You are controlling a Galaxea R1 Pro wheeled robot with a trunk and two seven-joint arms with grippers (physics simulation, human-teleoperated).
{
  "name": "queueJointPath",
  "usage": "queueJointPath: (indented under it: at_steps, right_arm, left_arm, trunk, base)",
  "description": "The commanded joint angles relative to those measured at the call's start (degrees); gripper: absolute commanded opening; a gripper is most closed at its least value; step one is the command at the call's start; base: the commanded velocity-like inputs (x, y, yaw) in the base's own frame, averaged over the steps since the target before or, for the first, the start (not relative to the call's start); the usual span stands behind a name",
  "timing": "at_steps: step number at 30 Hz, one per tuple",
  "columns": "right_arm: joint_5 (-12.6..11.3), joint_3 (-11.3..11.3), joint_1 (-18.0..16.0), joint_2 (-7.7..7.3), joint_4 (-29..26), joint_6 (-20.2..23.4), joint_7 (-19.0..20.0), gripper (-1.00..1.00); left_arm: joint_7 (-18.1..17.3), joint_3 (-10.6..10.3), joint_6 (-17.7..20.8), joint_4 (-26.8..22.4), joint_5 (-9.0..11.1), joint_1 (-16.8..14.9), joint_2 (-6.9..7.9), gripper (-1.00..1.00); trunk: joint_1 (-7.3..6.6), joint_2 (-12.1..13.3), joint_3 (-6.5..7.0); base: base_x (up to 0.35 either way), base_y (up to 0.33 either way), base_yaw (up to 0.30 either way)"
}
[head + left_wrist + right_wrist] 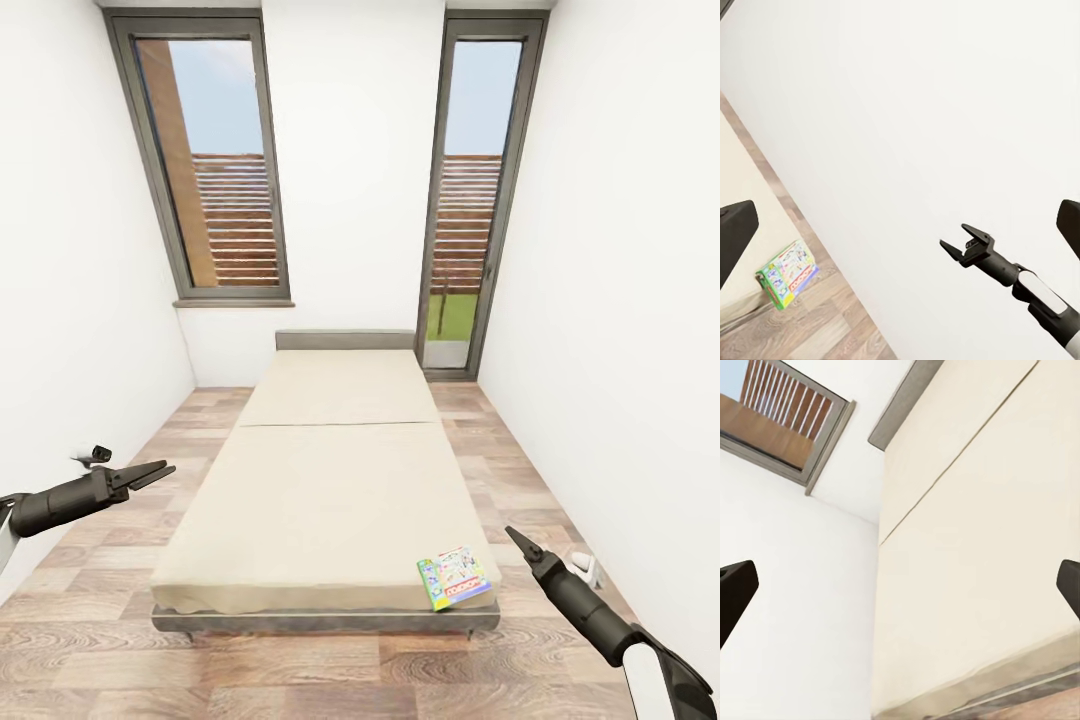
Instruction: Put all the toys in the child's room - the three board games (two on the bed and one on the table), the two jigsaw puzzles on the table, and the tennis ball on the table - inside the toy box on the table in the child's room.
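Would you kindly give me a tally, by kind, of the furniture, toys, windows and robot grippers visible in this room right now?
Beds: 1, the bed
Board games: 1, the board game on the bed's near right corner
Windows: 2, the left window and the right window
Grippers: 2, the left gripper and the right gripper
Total: 6
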Motion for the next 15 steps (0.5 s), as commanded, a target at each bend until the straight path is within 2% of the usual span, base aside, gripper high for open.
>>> queueJointPath:
  at_steps: [1, 15]
  right_arm:
    - [-0.2, -0.2, -0.1, 0.06, 0.0, 0.4, 0.1, 1.00]
    - [-0.3, -0.2, -0.1, 0.14, 0.0, 0.3, -0.1, 1.00]
  left_arm:
    - [-0.2, 0.0, 0.6, 0.0, 0.0, -0.1, 0.01, 1.00]
    - [-0.2, 0.0, 0.6, 0.0, 0.0, -0.1, 0.01, 1.00]
  trunk:
    - [0.03, -0.1, -0.13]
    - [0.03, -0.1, -0.13]
  base:
    - [-0.006, -0.001, 0.000]
    - [-0.056, 0.000, 0.000]
